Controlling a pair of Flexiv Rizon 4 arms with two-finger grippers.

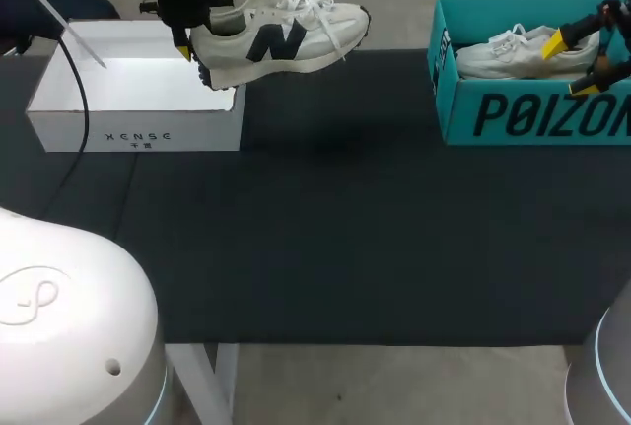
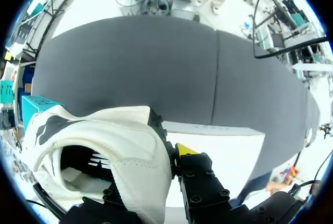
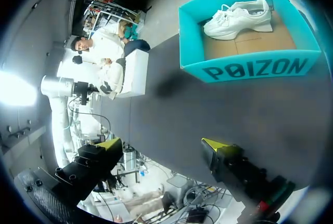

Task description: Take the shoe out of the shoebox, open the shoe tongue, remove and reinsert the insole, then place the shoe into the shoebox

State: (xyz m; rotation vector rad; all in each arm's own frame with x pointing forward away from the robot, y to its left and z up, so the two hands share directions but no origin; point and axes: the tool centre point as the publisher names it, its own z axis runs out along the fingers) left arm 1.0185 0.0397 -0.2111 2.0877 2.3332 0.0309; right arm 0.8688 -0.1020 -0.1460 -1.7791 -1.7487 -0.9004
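A white sneaker with a dark side mark hangs in the air over the right end of the white shoebox, toe pointing right. My left gripper is shut on its heel. In the left wrist view one yellow-tipped finger presses the heel's outside while the other is hidden inside the sneaker. The white shoebox lies just below. My right gripper stands open over the teal box. In the right wrist view the right gripper holds nothing.
The teal box at the back right holds a second white sneaker, also seen lying on its cardboard floor as a white sneaker. A black mat covers the table between and in front of the two boxes.
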